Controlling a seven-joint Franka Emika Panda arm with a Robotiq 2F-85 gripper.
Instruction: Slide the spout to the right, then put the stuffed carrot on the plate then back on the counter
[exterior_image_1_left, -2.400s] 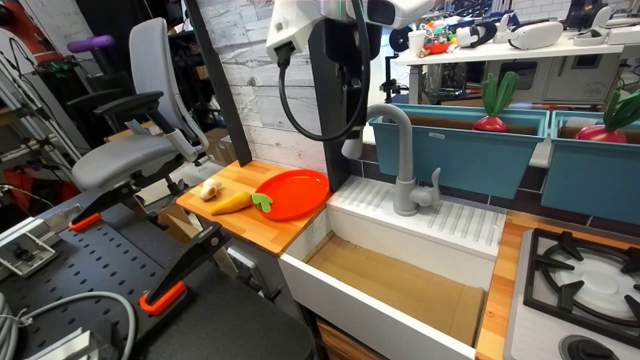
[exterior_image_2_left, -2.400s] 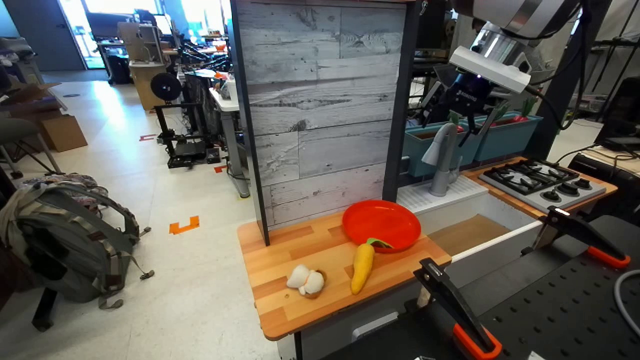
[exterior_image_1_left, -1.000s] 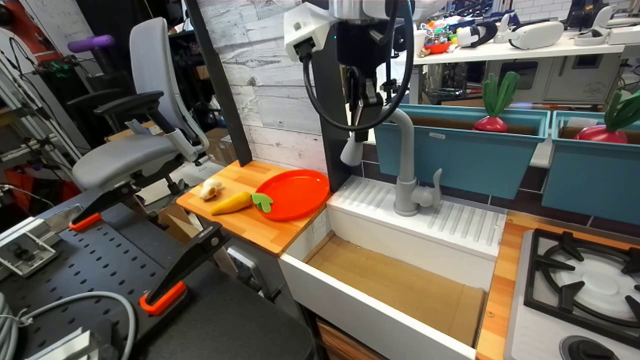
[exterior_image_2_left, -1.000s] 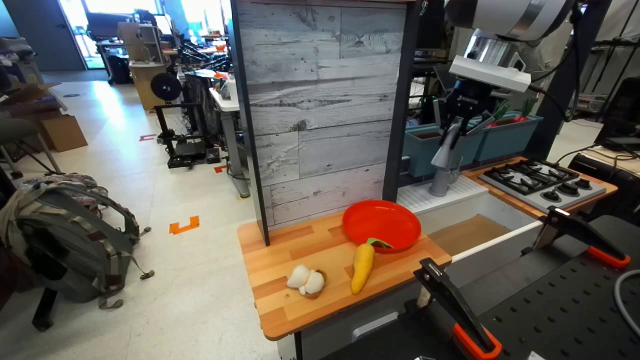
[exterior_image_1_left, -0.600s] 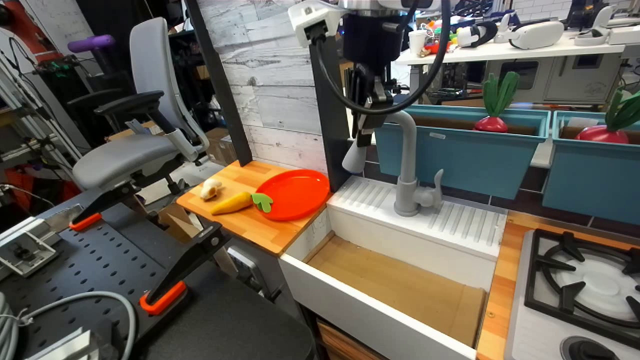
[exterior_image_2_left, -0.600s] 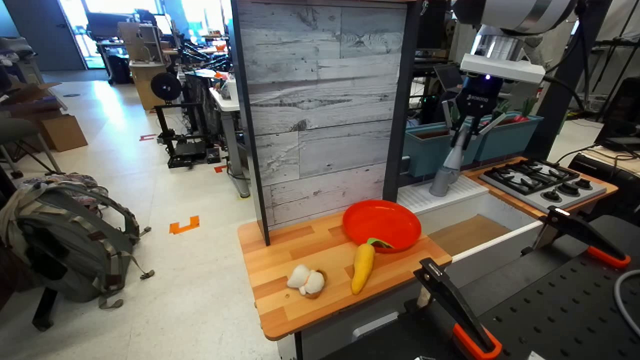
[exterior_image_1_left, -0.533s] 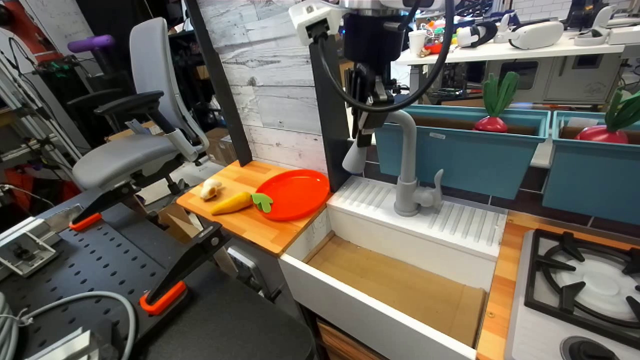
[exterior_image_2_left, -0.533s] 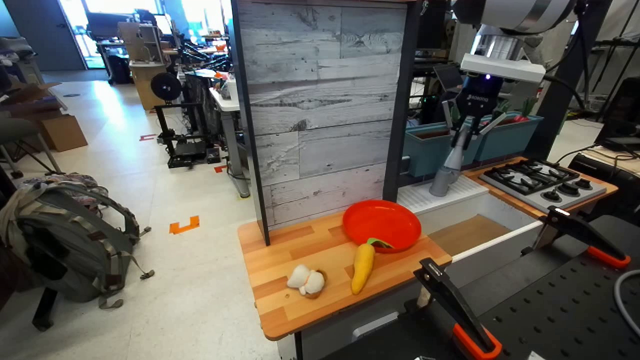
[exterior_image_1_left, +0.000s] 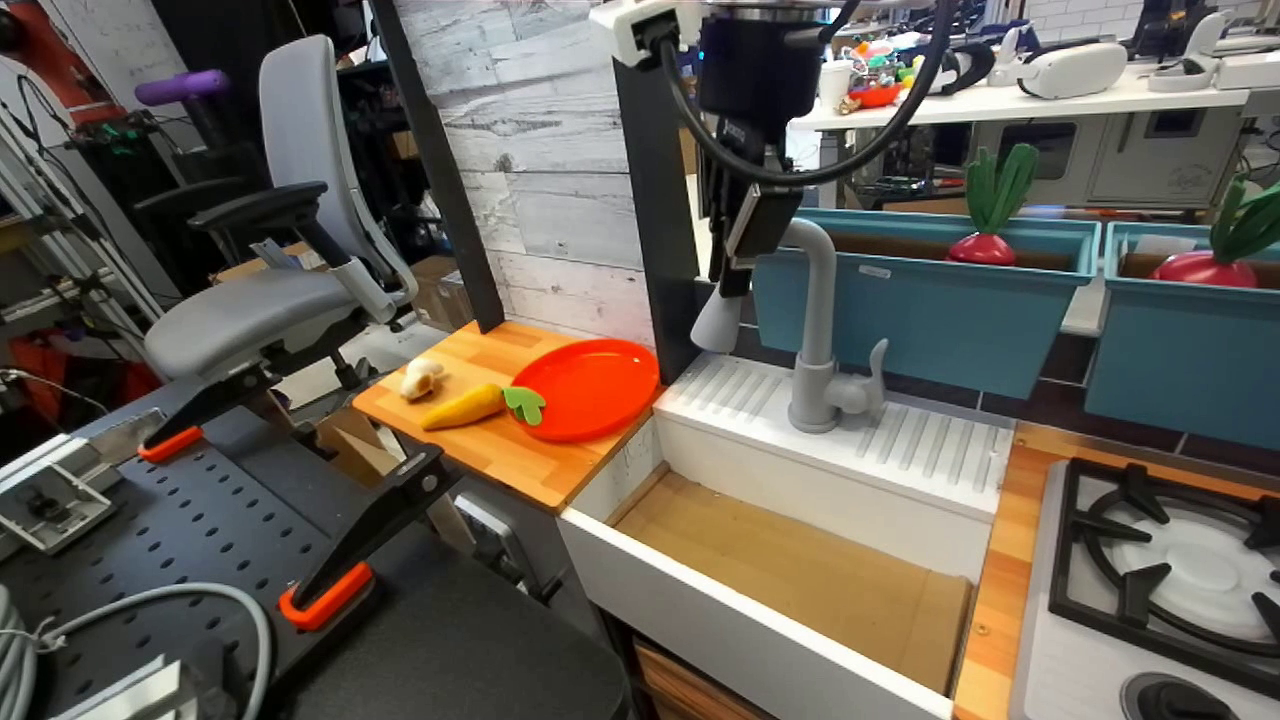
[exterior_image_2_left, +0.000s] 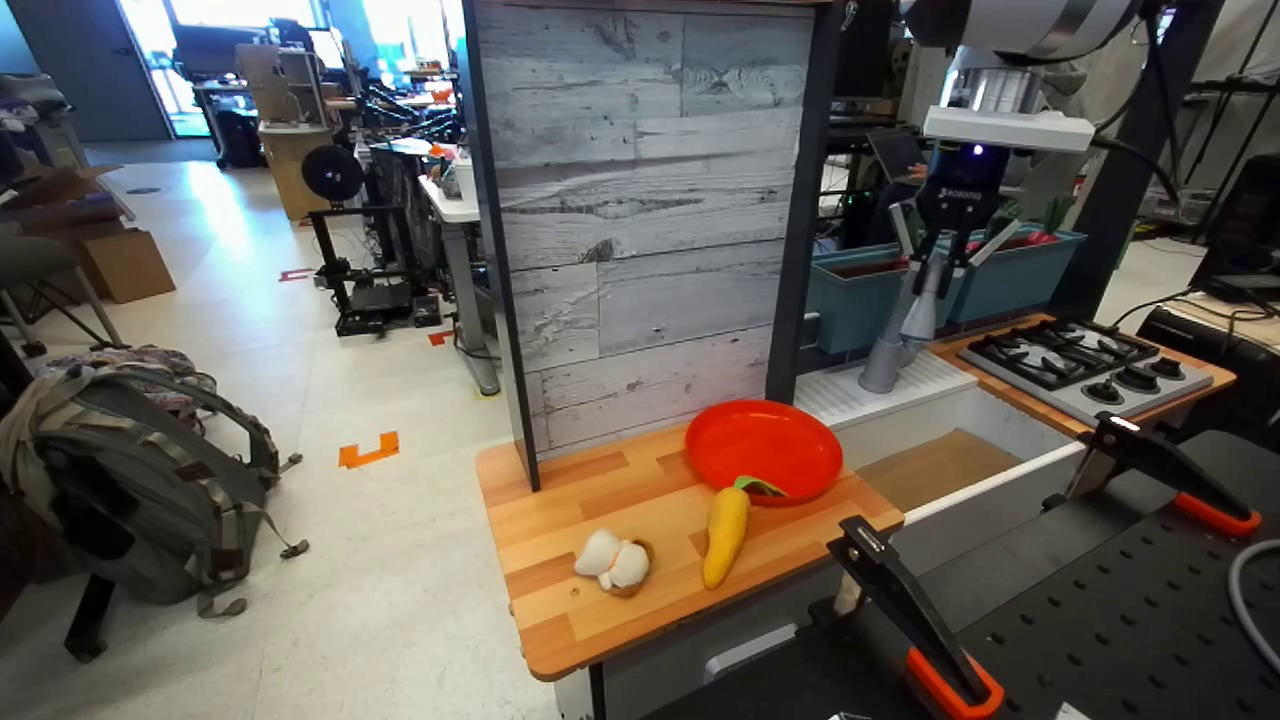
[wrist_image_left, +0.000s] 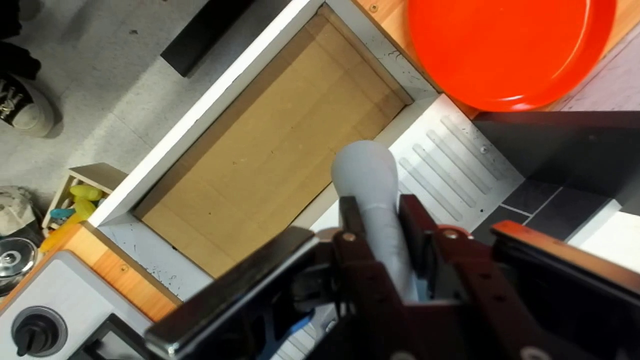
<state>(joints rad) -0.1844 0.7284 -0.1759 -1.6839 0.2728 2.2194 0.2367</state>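
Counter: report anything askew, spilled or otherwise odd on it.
Only the carrot stands out mildly: its green leaves overlap the rim of the plate while its body lies on the counter, so it is neither fully on nor off the plate. No spill shows.

Surface (exterior_image_2_left: 600, 490): through my cameras I saw a flat light-brown butcher-block slab, patched with lighter and darker strips, its near corner rounded.
Plate (exterior_image_2_left: 765, 445): round, shallow, glossy orange-red, it lay face up at one end of the surface.
Stuffed carrot (exterior_image_2_left: 727, 537): I saw its yellow-orange body on the wood and its green leafy end overlapping the plate's rim.
White object (exterior_image_2_left: 612, 560): small, with a brown part, it sat apart from both, toward the opposite end; what it was, I could not tell.
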